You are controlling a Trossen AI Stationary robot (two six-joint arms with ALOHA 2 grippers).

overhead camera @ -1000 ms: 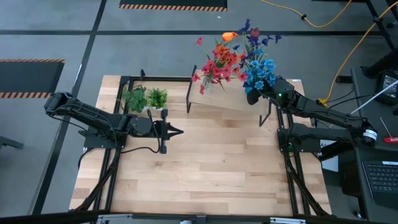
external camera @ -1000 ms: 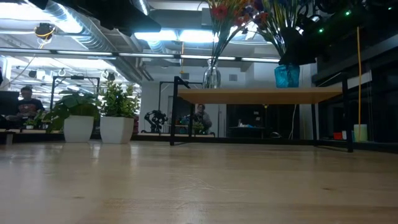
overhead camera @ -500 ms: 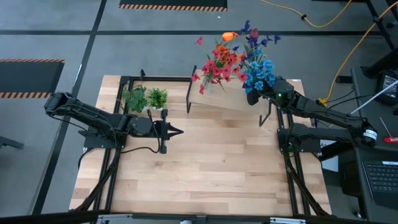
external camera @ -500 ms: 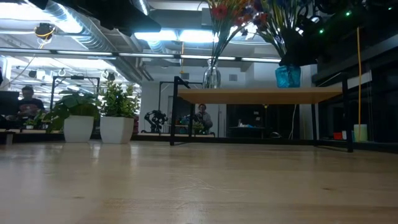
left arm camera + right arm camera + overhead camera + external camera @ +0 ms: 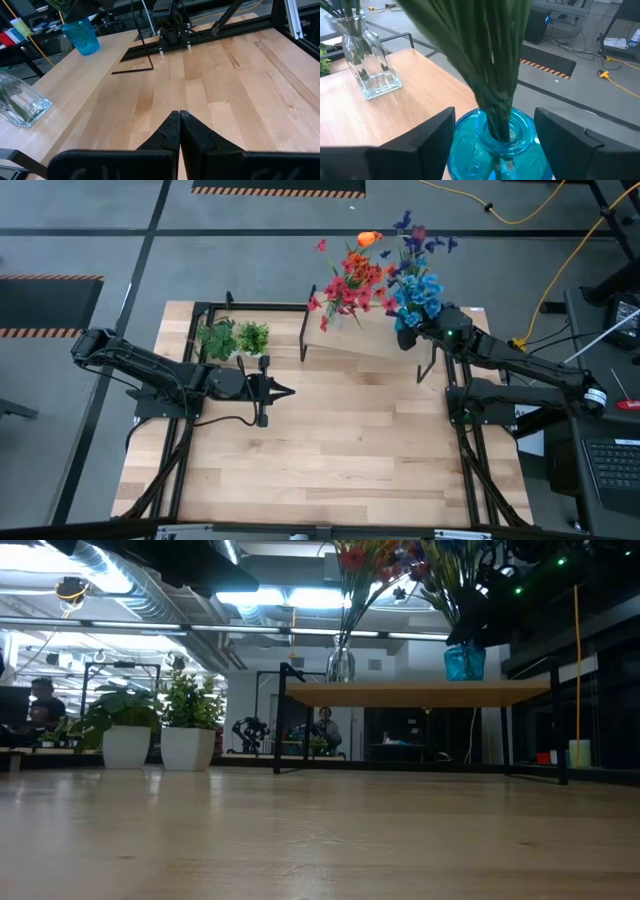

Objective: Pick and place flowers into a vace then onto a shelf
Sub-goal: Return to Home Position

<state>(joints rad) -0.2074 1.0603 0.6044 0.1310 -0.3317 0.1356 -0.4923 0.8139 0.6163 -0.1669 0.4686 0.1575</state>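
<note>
A blue glass vase (image 5: 492, 147) with green stems and blue and purple flowers (image 5: 415, 288) stands at the right end of the shelf (image 5: 365, 345), seen level in the low view (image 5: 465, 661). A clear vase (image 5: 367, 67) with red and orange flowers (image 5: 348, 280) rests on its base at the shelf's left end (image 5: 340, 665). My right gripper (image 5: 495, 116) is at the blue vase, fingers on either side of it. My left gripper (image 5: 179, 117) is shut and touches nothing, above the table's left middle (image 5: 287, 391). My right gripper has the blue vase's upper body, just below the rim (image 5: 470, 131), between its two fingers (image 5: 432, 137). It comes from the table's right side, slanting down. The vase is upright; whether its base (image 5: 463, 677) rests on the shelf board or hangs just above it, I cannot tell.
Two small potted plants (image 5: 233, 338) stand at the table's far left, beside the shelf's black legs (image 5: 303, 338). Bare tabletop (image 5: 340, 440) stretches across the middle and near side. The black arm frames run along both table sides. People sit in the room beyond (image 5: 322, 725).
The blue vase's flowers have shifted slightly toward the table's right, while my right gripper has opened wider in place. The clear vase and my left arm have kept still.
</note>
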